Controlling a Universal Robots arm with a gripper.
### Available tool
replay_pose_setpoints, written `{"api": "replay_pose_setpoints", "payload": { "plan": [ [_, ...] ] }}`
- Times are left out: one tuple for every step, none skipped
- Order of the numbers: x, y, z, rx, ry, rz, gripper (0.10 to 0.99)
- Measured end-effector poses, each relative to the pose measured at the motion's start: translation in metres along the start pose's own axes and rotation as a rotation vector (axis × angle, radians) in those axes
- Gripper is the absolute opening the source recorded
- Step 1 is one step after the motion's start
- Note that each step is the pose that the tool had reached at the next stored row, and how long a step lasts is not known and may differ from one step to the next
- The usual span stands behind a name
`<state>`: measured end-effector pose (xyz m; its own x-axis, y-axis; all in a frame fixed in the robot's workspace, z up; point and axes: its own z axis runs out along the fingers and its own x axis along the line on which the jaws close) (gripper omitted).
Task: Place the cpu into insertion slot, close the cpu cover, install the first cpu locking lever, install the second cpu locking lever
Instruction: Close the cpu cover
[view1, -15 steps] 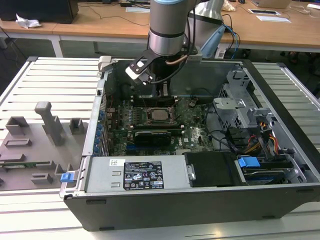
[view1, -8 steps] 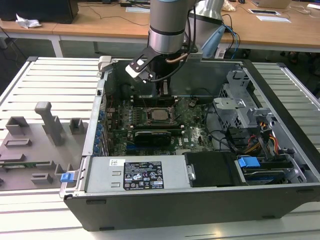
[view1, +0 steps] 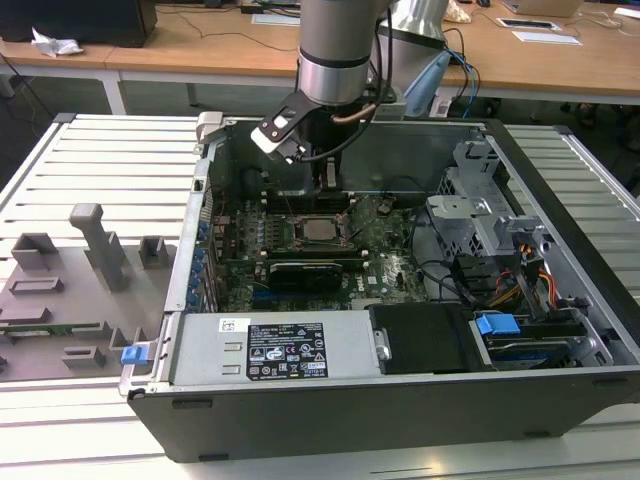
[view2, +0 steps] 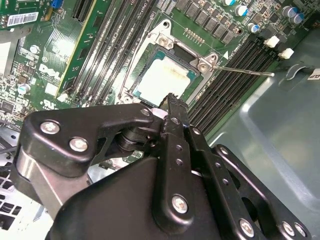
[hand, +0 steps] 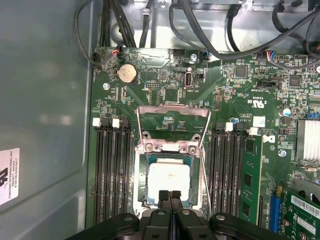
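The cpu (hand: 169, 179) lies flat in the insertion slot (hand: 140, 172) on the green motherboard, its silvery top facing up. It also shows in the second wrist view as the cpu (view2: 162, 77) and in the exterior view as the cpu (view1: 321, 231). The cpu cover (hand: 173, 108) stands swung open behind the slot, the board visible through its window. A thin metal locking lever (view2: 245, 71) sticks out sideways from the slot's corner. My gripper (hand: 169, 194) hovers just over the cpu's edge, its two black fingertips (view2: 172, 98) pressed together with nothing between them. In the exterior view the gripper (view1: 327, 176) hangs inside the case.
Long black memory slots (hand: 112, 170) flank the socket on both sides. Cables (hand: 210, 30) run along the case wall beyond the board. A black card (view1: 305, 272), a power supply (view1: 270, 350) and a drive cage (view1: 480, 215) crowd the case. Grey fixtures (view1: 95, 245) stand outside on the exterior view's left.
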<state>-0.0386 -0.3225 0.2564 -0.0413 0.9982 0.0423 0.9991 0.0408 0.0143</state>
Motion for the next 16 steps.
{"api": "replay_pose_setpoints", "payload": {
  "plan": [
    [0.0001, 0.0000, -0.0005, 0.000, -0.0004, 0.000, 0.106],
    [0.0001, 0.0000, -0.0009, 0.000, -0.0007, 0.000, 0.106],
    [0.0001, 0.0000, -0.0011, 0.000, -0.0009, 0.000, 0.106],
    [0.0002, 0.0000, -0.0015, 0.000, -0.0012, 0.000, 0.106],
    [0.0002, 0.0000, -0.0018, 0.000, -0.0015, 0.000, 0.106],
    [0.0003, 0.0000, -0.0022, 0.000, -0.0020, 0.000, 0.106],
    [0.0005, 0.0000, -0.0027, 0.000, -0.0029, 0.000, 0.106],
    [0.0009, 0.0001, -0.0052, 0.000, -0.0056, 0.000, 0.106],
    [0.0014, 0.0001, -0.0074, 0.000, -0.0075, 0.000, 0.106],
    [0.0018, 0.0002, -0.0099, 0.000, -0.0089, 0.000, 0.106],
    [0.0021, 0.0002, -0.0110, 0.000, -0.0097, 0.000, 0.106],
    [0.0023, 0.0002, -0.0118, 0.000, -0.0103, 0.000, 0.106],
    [0.0024, 0.0002, -0.0124, 0.000, -0.0105, 0.000, 0.106],
    [0.0025, 0.0003, -0.0130, 0.000, -0.0107, 0.000, 0.106],
    [0.0026, 0.0003, -0.0137, 0.000, -0.0110, 0.000, 0.106],
    [0.0027, 0.0003, -0.0143, 0.000, -0.0112, 0.000, 0.106]
  ]
}}
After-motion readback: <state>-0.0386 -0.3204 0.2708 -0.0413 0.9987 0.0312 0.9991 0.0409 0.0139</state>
